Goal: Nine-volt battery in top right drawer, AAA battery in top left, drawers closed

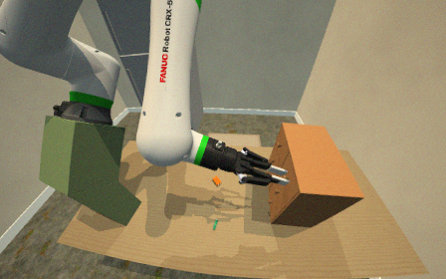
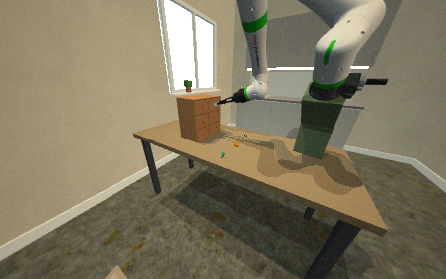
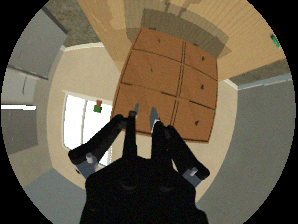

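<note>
The orange-brown chest (image 1: pixel 331 164) (image 2: pixel 188 120) stands on the table, its drawers looking pushed in. My gripper (image 1: pixel 283 174) (image 2: pixel 217 104) (image 3: pixel 144 110) is tilted downwards, with its fingers a little apart and nothing seen held. Its tips are close to the front of the top row's right drawer (image 3: pixel 162 100). That drawer's knob is hidden, and contact is unclear. The top row's left drawer (image 3: pixel 190 117) is beside it. A small orange block (image 1: pixel 216 180) (image 2: pixel 236 144) and two small green things, one (image 1: pixel 215 224) (image 2: pixel 245 136) and another (image 2: pixel 222 155) (image 3: pixel 275 41), lie on the table. Which are the batteries is unclear.
The table (image 1: pixel 358 239) (image 2: pixel 164 137) carries the chest near one end. The green robot pedestal (image 1: pixel 82 164) (image 2: pixel 319 125) stands at the other end. The white arm reaches over the table between them. A potted plant (image 2: pixel 188 86) (image 3: pixel 98 106) stands on the window sill behind the chest.
</note>
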